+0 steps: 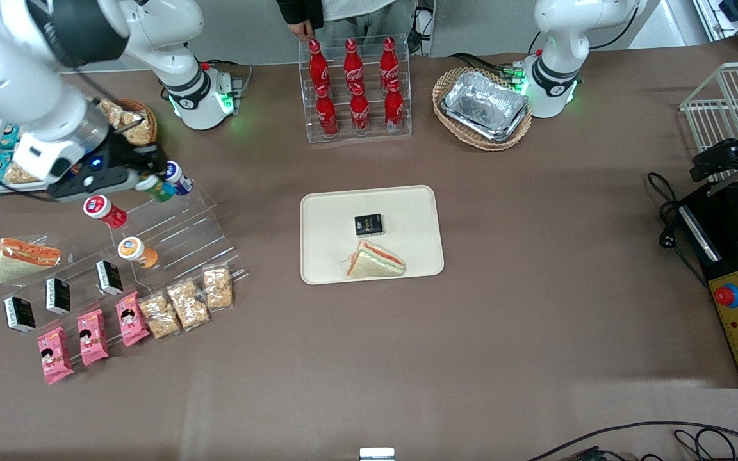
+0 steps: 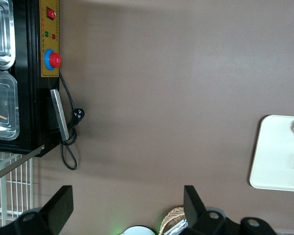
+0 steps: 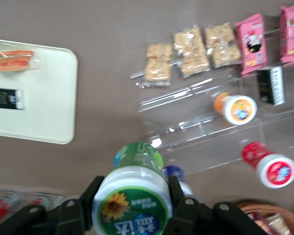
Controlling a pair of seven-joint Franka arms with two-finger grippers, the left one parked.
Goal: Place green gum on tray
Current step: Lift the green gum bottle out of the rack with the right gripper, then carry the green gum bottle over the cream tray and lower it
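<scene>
We see the green gum (image 3: pixel 133 193) clamped between the fingers of the gripper (image 1: pixel 127 177), apparently lifted high above the clear stepped stand (image 1: pixel 177 234). A blue bottle (image 1: pixel 177 177) sits below it. The tray (image 1: pixel 407 205) lies well apart, at about four o'clock from the gum in the front view, carrying a sandwich (image 1: pixel 375 261) and a small black packet (image 1: pixel 368 225).

Counts on the tabletop

Six cola bottles (image 1: pixel 356 86), four gum bottles (image 1: pixel 138 251), three pink packets (image 1: pixel 92 336), several cracker packs (image 1: pixel 188 303), two sandwiches (image 1: pixel 375 261).
</scene>
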